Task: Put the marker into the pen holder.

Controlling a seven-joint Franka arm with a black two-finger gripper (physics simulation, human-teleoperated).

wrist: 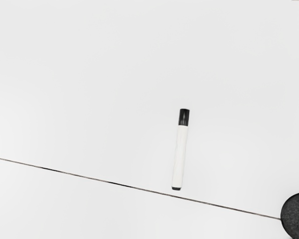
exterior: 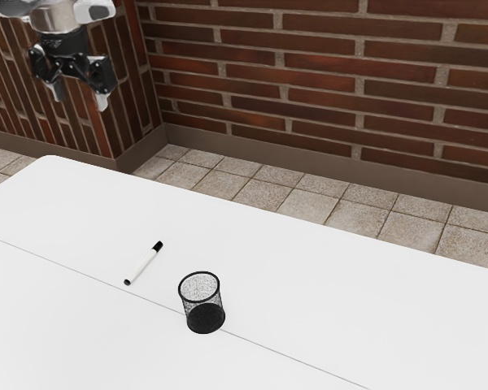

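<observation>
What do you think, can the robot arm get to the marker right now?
Probably yes. The gripper hangs open and empty, and nothing lies on the marker. The pen holder stands near it but apart, so it likely won't block the way.

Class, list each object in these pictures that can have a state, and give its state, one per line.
Gripper: open, raised, nothing between its fingers.
Marker: capped, lying on its side on the table.
Pen holder: upright, open end up, marker not inside.
</observation>
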